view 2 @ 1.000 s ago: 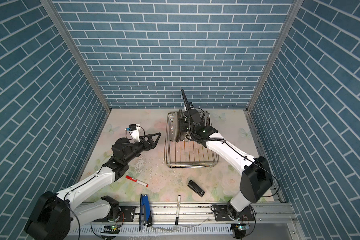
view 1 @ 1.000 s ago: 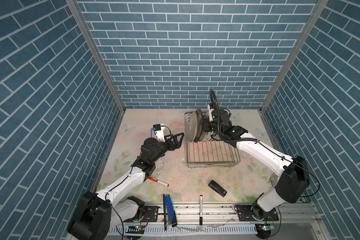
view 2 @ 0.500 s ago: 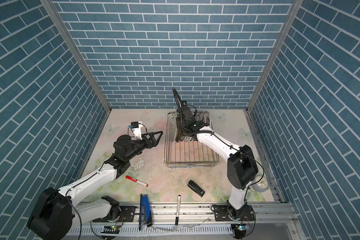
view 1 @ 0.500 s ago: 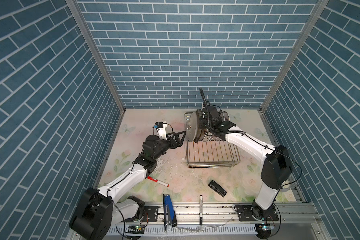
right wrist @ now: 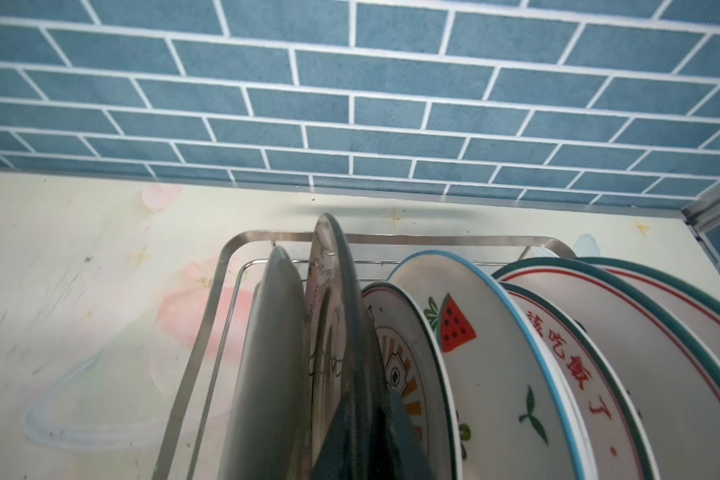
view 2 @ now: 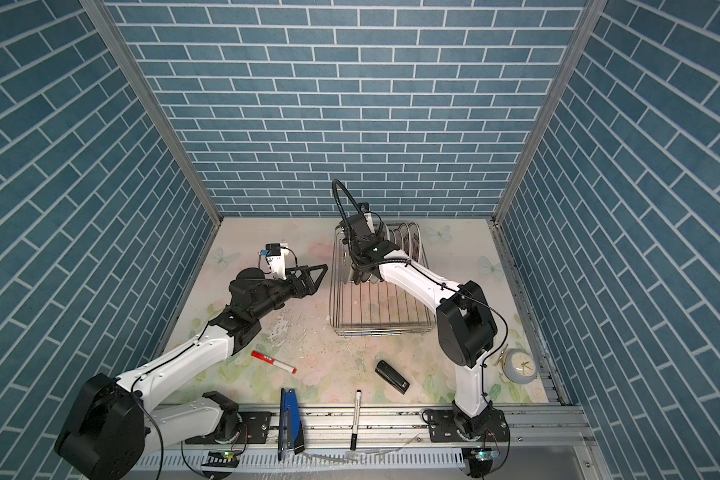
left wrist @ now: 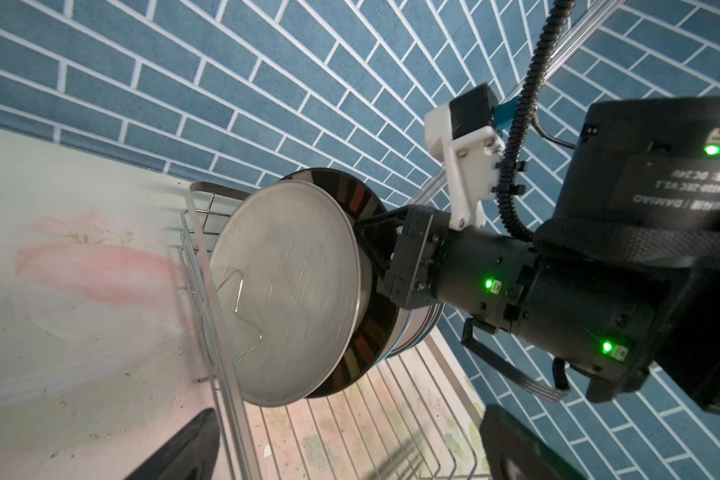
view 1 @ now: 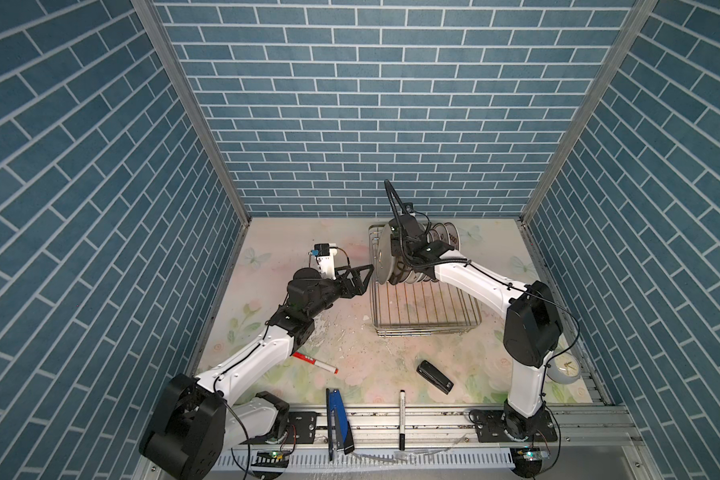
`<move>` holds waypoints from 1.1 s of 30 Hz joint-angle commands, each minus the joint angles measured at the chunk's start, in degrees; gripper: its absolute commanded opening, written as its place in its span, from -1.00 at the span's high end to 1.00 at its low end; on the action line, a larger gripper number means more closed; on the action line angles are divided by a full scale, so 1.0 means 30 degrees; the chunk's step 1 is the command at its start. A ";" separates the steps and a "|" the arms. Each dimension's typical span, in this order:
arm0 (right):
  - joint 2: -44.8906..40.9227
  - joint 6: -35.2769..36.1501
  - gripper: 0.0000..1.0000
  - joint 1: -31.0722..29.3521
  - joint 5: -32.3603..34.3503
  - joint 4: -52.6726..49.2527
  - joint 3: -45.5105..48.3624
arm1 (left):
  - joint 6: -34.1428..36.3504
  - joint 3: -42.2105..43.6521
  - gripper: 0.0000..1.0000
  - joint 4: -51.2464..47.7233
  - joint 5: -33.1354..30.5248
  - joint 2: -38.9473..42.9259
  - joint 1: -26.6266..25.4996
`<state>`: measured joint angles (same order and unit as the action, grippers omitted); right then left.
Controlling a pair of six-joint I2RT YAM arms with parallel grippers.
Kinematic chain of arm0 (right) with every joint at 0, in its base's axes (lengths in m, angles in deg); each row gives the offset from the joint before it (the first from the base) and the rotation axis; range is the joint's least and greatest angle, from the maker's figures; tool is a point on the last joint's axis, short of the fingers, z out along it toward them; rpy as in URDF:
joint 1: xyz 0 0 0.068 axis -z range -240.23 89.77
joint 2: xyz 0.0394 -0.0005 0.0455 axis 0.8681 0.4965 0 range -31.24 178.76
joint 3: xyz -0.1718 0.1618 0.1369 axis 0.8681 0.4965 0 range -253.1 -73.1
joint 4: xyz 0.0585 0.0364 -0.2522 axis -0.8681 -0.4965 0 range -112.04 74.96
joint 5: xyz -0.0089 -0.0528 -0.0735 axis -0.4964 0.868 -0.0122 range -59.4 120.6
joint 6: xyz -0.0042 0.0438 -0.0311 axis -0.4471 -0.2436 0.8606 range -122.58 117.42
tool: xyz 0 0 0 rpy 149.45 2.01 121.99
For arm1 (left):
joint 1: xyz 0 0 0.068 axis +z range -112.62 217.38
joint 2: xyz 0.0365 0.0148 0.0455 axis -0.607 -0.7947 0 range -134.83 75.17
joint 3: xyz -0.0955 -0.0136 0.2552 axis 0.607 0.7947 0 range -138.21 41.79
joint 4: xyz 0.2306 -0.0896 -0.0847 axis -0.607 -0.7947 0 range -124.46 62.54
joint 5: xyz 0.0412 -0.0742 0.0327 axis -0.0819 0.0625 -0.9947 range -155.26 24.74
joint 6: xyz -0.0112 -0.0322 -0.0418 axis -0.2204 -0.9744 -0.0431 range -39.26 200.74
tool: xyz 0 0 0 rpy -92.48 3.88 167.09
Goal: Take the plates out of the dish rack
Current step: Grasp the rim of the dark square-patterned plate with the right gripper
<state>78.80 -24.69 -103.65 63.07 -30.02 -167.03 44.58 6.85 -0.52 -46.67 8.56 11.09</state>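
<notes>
Over on the left, the left gripper (view 1: 366,277) hangs just beside the dish rack (view 1: 427,316) with its jaws spread wide and nothing in them. The plates (right wrist: 516,353) stand on edge, packed together at the far end of the rack, nearest the back wall. The end plate (left wrist: 283,291) turns its plain pale underside to the left. Right behind it stands a dark-rimmed plate (right wrist: 333,291), and the right gripper (left wrist: 371,237) comes down over its top edge. The jaws look pinched onto that rim, though the fingertips are partly hidden.

To my eye these plates are stiff, glazed and slick, fairly heavy for a rim pinch, and breakable if they knock together. The top rim is one place to take hold. A lift straight up between its neighbours would suit best.
</notes>
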 commanded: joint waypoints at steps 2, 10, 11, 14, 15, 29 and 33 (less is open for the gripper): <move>0.0598 -0.0187 0.72 -0.0188 0.0109 -0.0541 -0.0409 | 0.0931 0.0318 -0.99 -0.1143 -0.0591 0.0700 -0.0108; 0.1023 0.0141 0.80 -0.0605 0.1715 -0.1068 -0.1553 | 0.0598 0.0887 -0.99 -0.0386 -0.1292 0.0227 -0.0093; 0.1247 0.0310 0.82 -0.0684 0.1935 -0.1101 -0.1924 | 0.0489 0.0869 -0.99 -0.0265 -0.1438 -0.0018 -0.0114; 0.1851 0.0962 0.84 -0.0852 0.2728 -0.1326 -0.2985 | 0.0205 0.0814 -0.99 0.0126 -0.1481 -0.0940 -0.0093; 0.2071 0.1219 0.91 -0.0906 0.2988 -0.1458 -0.3430 | 0.0122 0.0832 -0.99 0.0337 -0.1451 -0.1201 -0.0116; 0.3081 0.5806 1.00 -0.1466 0.5093 -0.2207 -0.7209 | -0.0857 0.0978 -0.99 0.1734 -0.1508 -0.2465 -0.0112; 0.2832 0.6437 1.00 -0.1499 0.5641 -0.2458 -0.7629 | -0.0963 0.0978 -0.99 0.1799 -0.1366 -0.2522 -0.0100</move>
<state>89.20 -11.09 -107.76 73.72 -40.32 -185.19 42.17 8.95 3.19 -50.69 1.10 11.09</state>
